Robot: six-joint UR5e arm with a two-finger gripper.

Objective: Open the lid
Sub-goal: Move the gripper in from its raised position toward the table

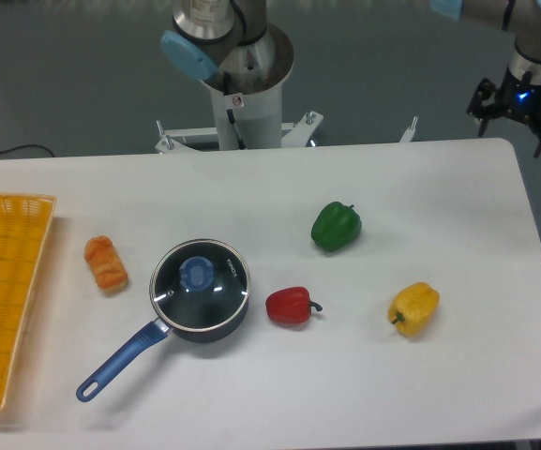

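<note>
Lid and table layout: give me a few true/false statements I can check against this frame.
1. The lid sits on the saucepan. True.
2. The hand grips the lid's knob. False: it is far off, near the table's back right corner.
3. The red pepper lies between saucepan and yellow pepper. True.
4. The green pepper is inside the yellow basket. False: it lies on the table.

— Where was the gripper (518,114)?
— At the far right corner, hanging off the wrist, fingers pointed down and spread apart, nothing between them, a blue light lit on its body.
— And the arm?
— Its base (247,66) stood behind the far edge.
</note>
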